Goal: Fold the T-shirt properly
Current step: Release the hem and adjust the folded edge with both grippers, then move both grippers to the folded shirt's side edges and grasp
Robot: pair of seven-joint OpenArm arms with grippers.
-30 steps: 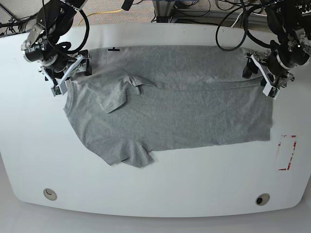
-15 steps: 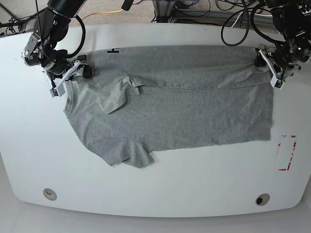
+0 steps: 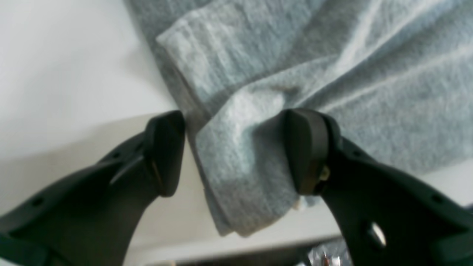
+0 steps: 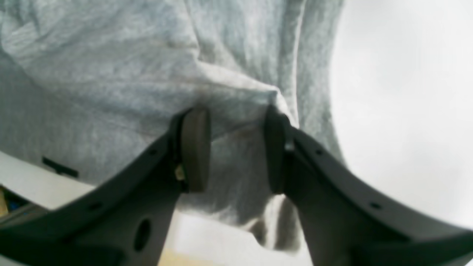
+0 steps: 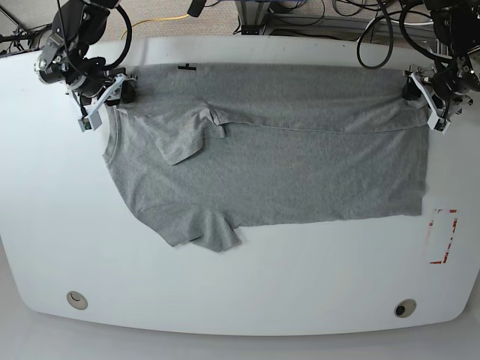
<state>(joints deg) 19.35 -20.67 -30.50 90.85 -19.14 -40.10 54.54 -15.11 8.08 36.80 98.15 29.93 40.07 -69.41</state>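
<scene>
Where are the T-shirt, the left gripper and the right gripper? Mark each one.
T-shirt [image 5: 300, 172]: base view, middle of the grey body panel.
Left gripper [image 3: 232, 151]: left wrist view, midway between the fingertips, over the shirt's folded corner.
Right gripper [image 4: 234, 147]: right wrist view, midway between the fingertips, around bunched fabric.

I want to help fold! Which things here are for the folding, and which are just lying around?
For the folding: T-shirt, left gripper, right gripper.

Just lying around: red-marked patch, two round table fittings, yellow cable.

A white table [image 5: 247, 285] carries the spread grey T-shirt [image 5: 300, 172].
</scene>
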